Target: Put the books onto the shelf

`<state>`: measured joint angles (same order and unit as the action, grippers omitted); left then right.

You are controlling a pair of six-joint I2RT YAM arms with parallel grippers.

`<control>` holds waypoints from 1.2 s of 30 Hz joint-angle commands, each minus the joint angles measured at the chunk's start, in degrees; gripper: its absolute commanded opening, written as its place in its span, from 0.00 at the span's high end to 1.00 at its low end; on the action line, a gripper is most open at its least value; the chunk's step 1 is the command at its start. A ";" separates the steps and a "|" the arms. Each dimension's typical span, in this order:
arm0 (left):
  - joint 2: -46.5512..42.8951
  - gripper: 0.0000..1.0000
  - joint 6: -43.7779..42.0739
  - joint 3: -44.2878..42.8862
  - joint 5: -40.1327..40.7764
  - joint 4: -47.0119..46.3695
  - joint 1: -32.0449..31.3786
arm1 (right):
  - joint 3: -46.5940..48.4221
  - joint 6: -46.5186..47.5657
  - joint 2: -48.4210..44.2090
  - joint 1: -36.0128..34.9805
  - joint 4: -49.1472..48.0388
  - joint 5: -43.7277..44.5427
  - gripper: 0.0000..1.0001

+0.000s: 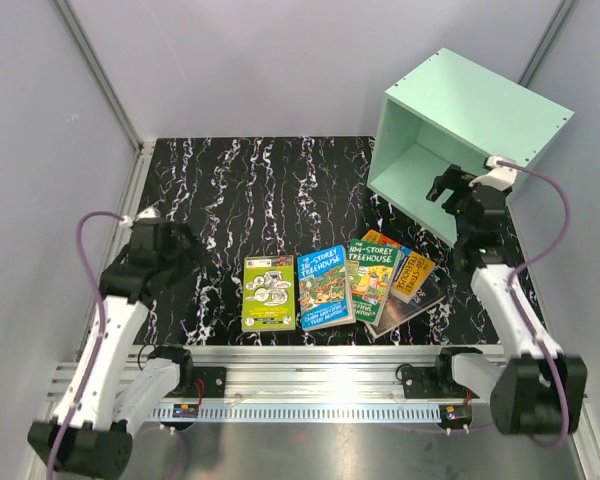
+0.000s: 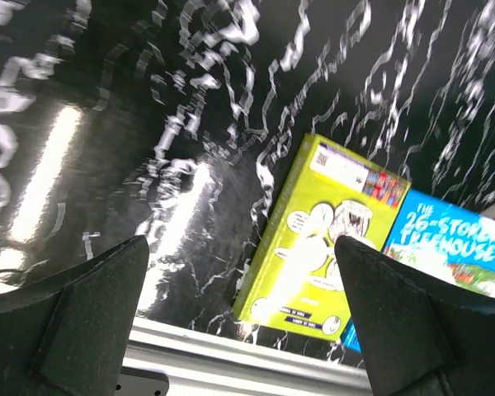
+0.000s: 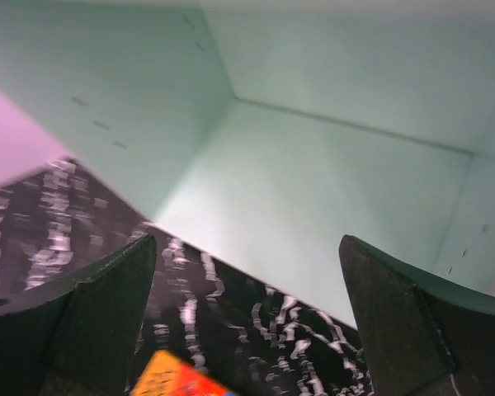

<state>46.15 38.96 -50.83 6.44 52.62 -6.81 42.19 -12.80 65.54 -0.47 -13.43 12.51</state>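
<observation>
My left fingers (image 2: 74,318) and right fingers (image 3: 396,330) gape wide, empty; the lime-green book (image 2: 313,239) lies right of centre before my left, lengthwise up-frame.

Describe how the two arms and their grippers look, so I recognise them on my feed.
The left arm and right arm match: white shells, black joints and bases. A purple cable loops along each. The left gripper and right gripper have matte black, wedge-shaped fingers. I see no markings.
</observation>
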 commanded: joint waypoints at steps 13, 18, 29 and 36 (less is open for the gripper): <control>40.92 0.01 2.09 -14.73 11.58 -9.90 -35.10 | 9.76 -42.54 -24.56 0.12 54.26 -22.02 0.00; 47.97 0.01 0.94 -16.84 12.11 -9.65 -38.01 | 3.33 -41.08 -29.76 0.21 53.33 -32.20 0.00; 58.52 0.01 -0.64 -17.28 12.63 -8.16 -42.50 | 2.63 -37.65 -30.73 0.12 61.51 -32.64 0.00; 60.81 0.58 -1.60 -14.22 9.92 -9.55 -42.50 | 1.84 -36.78 -30.73 0.12 63.53 -32.03 0.00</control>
<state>103.85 37.34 -68.58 19.59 45.06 -49.80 44.42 -50.54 34.96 -0.32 48.69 -18.74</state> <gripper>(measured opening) 0.497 0.994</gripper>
